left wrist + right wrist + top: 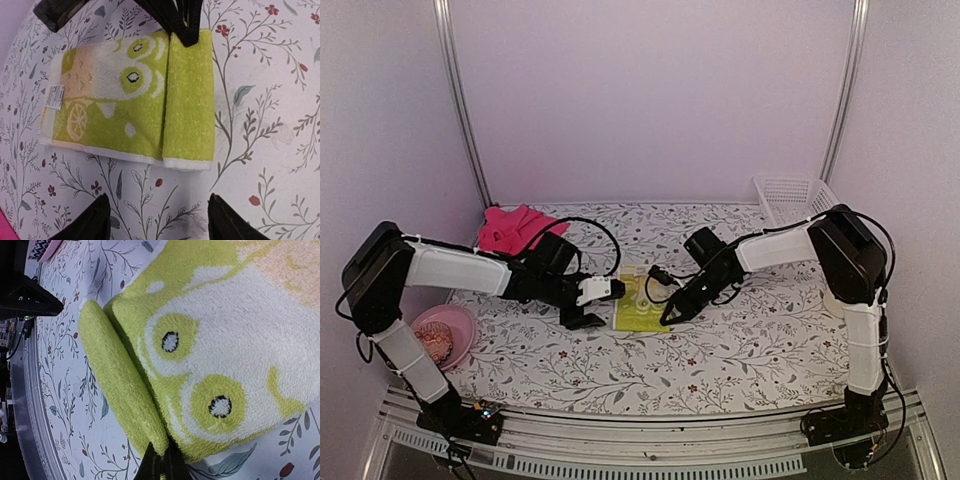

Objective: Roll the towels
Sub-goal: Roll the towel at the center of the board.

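Observation:
The yellow-green towel (638, 300) lies flat mid-table, printed with a white owl face. One end is folded over into a narrow flap (189, 95). My right gripper (668, 316) is shut on a corner of that flap; the right wrist view shows its fingertips (162, 465) pinching the fold, and it also shows in the left wrist view (181, 30). My left gripper (592, 305) is open and empty, its jaws wide apart (157, 220) just off the towel's white-hemmed edge. The pink towel (515, 228) lies crumpled at the back left.
A pink bowl (460, 320) holding a mesh-wrapped object sits at the near left, beside the left arm. A white slotted basket (795, 198) stands at the back right. The floral tablecloth (740, 340) covers the table.

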`<state>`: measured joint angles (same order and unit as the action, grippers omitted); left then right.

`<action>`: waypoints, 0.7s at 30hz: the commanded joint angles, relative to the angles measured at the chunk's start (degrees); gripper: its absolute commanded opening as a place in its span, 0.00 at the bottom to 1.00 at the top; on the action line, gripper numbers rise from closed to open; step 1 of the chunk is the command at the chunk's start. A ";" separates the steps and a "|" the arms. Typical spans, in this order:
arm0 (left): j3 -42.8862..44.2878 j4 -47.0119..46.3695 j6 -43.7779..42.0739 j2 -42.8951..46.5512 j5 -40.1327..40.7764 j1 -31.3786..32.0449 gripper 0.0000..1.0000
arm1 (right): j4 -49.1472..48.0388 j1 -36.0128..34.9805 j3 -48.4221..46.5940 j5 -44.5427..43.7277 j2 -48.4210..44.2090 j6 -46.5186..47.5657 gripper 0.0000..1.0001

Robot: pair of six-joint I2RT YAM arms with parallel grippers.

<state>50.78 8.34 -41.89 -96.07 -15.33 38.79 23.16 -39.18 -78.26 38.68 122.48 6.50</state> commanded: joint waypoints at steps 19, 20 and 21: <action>-23.09 -42.23 -25.34 2.45 16.62 13.31 0.59 | 2.42 1.55 -0.49 -0.36 3.38 -1.84 0.04; -22.90 -42.26 -25.90 1.62 17.08 13.55 0.59 | 2.41 1.56 -0.49 -0.36 3.42 -1.81 0.04; -22.66 -42.36 -26.40 0.68 17.62 13.78 0.59 | 2.42 1.52 -0.56 -0.31 3.46 -1.84 0.04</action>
<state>28.23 -29.71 -64.60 -92.33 -0.78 50.89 23.16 -38.44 -78.54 40.88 123.24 4.91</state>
